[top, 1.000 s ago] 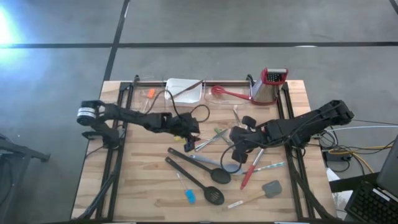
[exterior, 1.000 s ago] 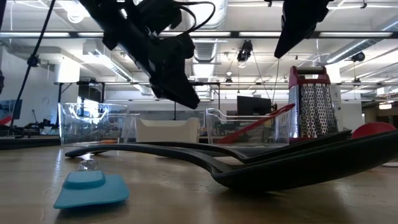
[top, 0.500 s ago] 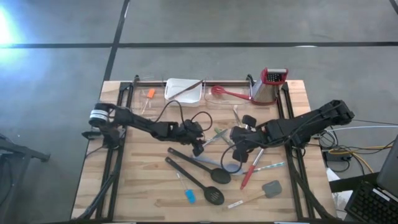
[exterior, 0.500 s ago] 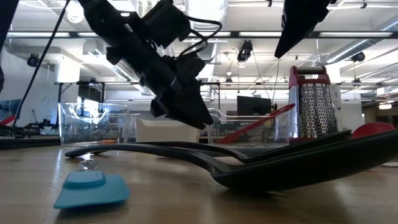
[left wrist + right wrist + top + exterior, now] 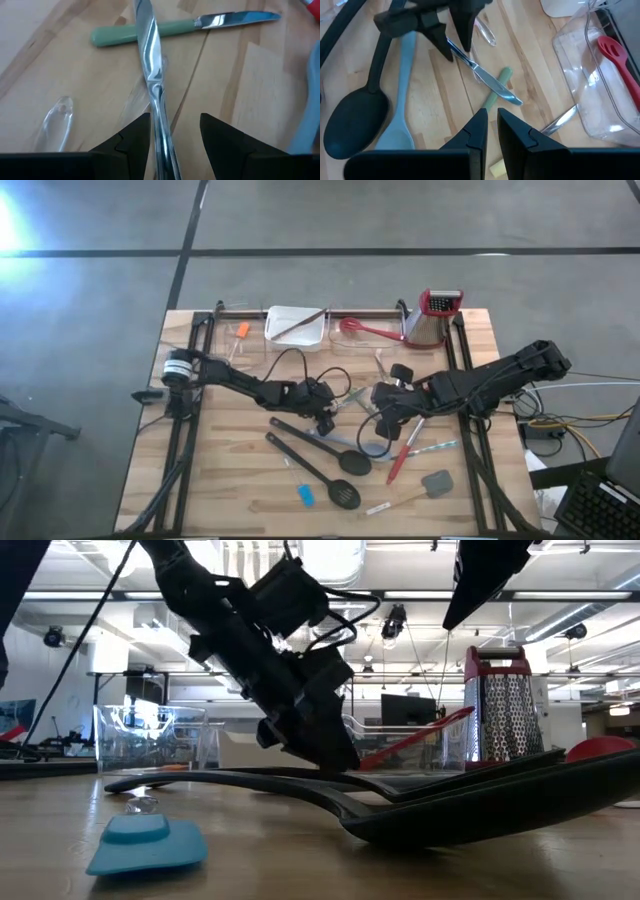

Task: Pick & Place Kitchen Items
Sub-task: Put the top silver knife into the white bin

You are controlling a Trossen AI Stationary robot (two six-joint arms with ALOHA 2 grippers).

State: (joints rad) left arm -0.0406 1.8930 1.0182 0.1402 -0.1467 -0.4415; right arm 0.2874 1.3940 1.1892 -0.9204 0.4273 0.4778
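Observation:
A silver metal utensil (image 5: 151, 65) lies on the wood table and crosses over a green-handled knife (image 5: 134, 33). My left gripper (image 5: 175, 145) is open and low over the table's middle (image 5: 326, 421), one finger on each side of the silver utensil's shaft. The right wrist view shows the same fingers (image 5: 461, 31) around that utensil (image 5: 470, 64). My right gripper (image 5: 492, 127) is shut on nothing and hangs above the table just right of the middle (image 5: 385, 418). My left gripper straddles the silver utensil's shaft (image 5: 161, 112), which runs along between the open fingers. The fingers slant down at it from the table's left. The utensil lies flat on the table. Whether a finger (image 5: 135, 140) touches it, I cannot tell.
Two black long-handled spoons (image 5: 322, 442) and a pale blue spoon (image 5: 400, 100) lie near the table's middle. Near the front edge lie a blue piece (image 5: 305, 496) and a grey spatula (image 5: 436, 482). White tray (image 5: 295, 323), red spoon (image 5: 368, 330) and grater (image 5: 432, 315) stand at the far edge.
My left gripper has moved toward the table's right edge and down to the table, rolling a little. It started left of the middle, above the table, and has ended low around the silver utensil. Its fingers have stayed apart. Nothing on the table has moved.

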